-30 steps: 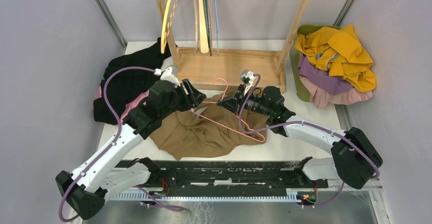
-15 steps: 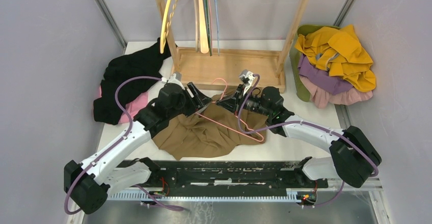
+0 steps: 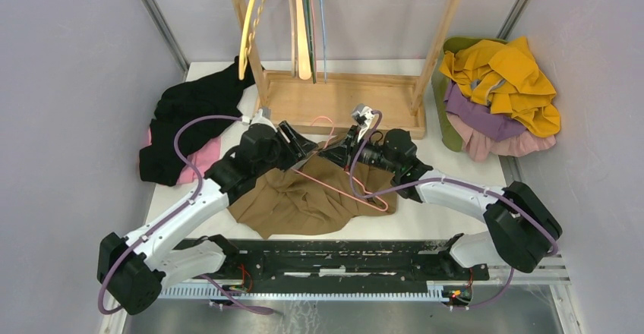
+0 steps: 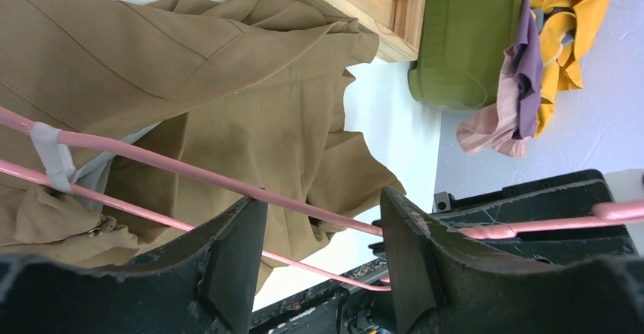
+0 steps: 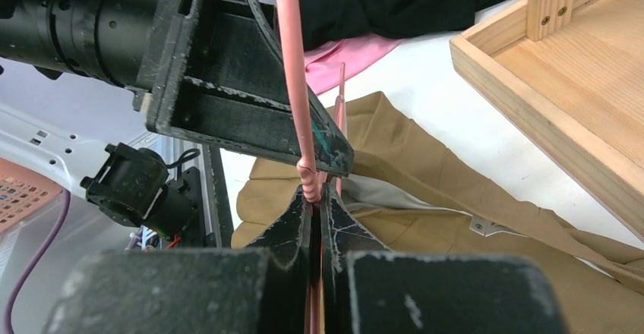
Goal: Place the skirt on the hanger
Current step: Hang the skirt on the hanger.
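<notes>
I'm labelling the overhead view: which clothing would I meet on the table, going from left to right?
Black garment → brown skirt → yellow and purple clothes pile.

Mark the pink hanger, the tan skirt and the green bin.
pink hanger (image 4: pixel 190 173): left wrist view, on the upper of its two bars.
tan skirt (image 3: pixel 292 205): top view, middle of the crumpled cloth.
green bin (image 4: pixel 459 53): left wrist view, on its side wall.
</notes>
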Controlling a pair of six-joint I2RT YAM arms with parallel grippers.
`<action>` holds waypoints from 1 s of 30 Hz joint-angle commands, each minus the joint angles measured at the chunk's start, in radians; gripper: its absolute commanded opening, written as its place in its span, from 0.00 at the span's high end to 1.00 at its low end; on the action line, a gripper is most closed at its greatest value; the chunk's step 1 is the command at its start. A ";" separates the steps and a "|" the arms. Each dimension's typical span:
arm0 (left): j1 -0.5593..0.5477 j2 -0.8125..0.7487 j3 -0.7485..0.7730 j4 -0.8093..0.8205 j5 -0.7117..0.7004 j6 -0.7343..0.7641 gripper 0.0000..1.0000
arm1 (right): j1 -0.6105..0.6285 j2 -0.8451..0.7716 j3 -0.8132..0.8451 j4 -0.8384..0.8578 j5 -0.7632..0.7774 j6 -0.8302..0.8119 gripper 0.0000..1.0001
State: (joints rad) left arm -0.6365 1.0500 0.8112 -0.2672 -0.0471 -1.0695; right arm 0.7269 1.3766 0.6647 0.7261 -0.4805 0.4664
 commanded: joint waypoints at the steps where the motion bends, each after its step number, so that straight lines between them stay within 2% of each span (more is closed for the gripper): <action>1: -0.007 -0.070 0.014 0.035 -0.021 0.128 0.36 | 0.013 0.009 0.051 0.037 -0.028 0.009 0.99; 10: -0.025 -0.246 -0.055 -0.005 -0.013 0.379 0.33 | 0.013 0.030 0.087 -0.001 -0.065 0.037 0.99; 16: -0.057 -0.243 -0.062 0.119 0.023 0.479 0.34 | 0.013 0.035 0.109 -0.042 -0.094 0.033 0.99; 20: -0.136 -0.186 -0.031 0.160 -0.035 0.535 0.34 | 0.014 0.040 0.131 -0.089 -0.118 0.019 0.99; 24: -0.232 -0.131 0.006 0.163 -0.155 0.574 0.35 | 0.013 0.046 0.152 -0.133 -0.146 0.005 0.99; 30: -0.274 -0.131 0.015 0.168 -0.233 0.582 0.37 | 0.015 0.061 0.169 -0.203 -0.178 -0.023 0.99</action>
State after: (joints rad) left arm -0.8951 0.9398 0.7734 -0.1738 -0.1917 -0.5446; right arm 0.7311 1.4254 0.7872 0.5514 -0.5877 0.4648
